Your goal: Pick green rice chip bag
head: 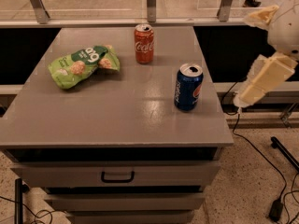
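Observation:
The green rice chip bag [81, 65] lies flat on the far left of the grey table top [117, 115]. It is crinkled and light green, with a dark-green band and pictures of pale round rice cakes. My gripper [262, 78] is cream-coloured and hangs at the right edge of the camera view. It is off the table's right side, beyond the blue can and far from the bag. It holds nothing that I can see.
A red soda can [144, 43] stands upright at the back middle of the table. A blue soda can [188, 87] stands near the right edge, between the gripper and the bag. Drawers [117, 175] sit below the top. Cables [252, 148] lie on the floor at right.

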`<state>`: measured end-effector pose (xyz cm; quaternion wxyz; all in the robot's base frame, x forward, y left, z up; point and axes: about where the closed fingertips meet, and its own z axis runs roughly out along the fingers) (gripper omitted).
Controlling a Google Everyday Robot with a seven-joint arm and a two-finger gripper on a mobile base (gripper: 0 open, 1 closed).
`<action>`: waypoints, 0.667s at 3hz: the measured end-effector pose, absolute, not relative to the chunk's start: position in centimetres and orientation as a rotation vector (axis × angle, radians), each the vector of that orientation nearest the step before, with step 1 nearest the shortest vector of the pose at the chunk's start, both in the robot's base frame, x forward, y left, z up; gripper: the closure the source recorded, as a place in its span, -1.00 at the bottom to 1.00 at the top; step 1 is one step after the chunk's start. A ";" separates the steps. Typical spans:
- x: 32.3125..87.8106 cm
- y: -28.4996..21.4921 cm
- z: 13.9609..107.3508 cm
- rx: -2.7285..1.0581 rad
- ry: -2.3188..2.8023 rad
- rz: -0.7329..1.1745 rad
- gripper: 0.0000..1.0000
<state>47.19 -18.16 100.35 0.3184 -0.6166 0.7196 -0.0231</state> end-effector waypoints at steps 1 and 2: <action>48.4 -16.4 100.5 -1.567 1.758 -0.091 -1.00; 50.2 -14.4 101.7 -1.508 1.609 -0.052 -1.00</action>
